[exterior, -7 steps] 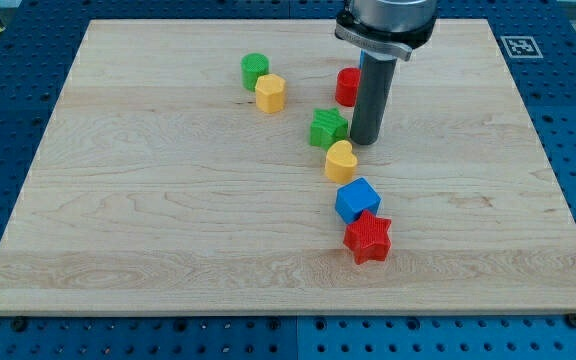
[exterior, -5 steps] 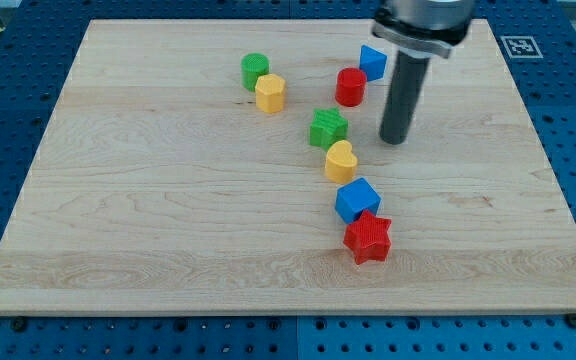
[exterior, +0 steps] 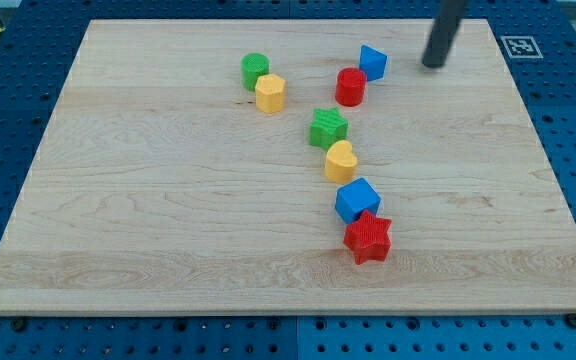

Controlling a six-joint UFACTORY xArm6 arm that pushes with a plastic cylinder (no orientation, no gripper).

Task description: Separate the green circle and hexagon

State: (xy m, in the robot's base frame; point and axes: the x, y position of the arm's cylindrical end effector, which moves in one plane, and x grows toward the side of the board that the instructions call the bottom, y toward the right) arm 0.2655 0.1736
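The green circle [exterior: 255,70] stands near the view's top, left of centre, touching the yellow hexagon [exterior: 270,93] just below and right of it. My tip [exterior: 434,65] is at the view's top right, far to the right of both, just right of the small blue block [exterior: 372,62]. It touches no block.
A red cylinder [exterior: 350,87] sits beside the small blue block. A green star [exterior: 328,128], a yellow heart [exterior: 341,160], a blue cube [exterior: 357,200] and a red star [exterior: 369,237] run down the middle of the wooden board [exterior: 148,200].
My tip has moved from beside the green star up and to the right, to the board's top right. No block has moved.
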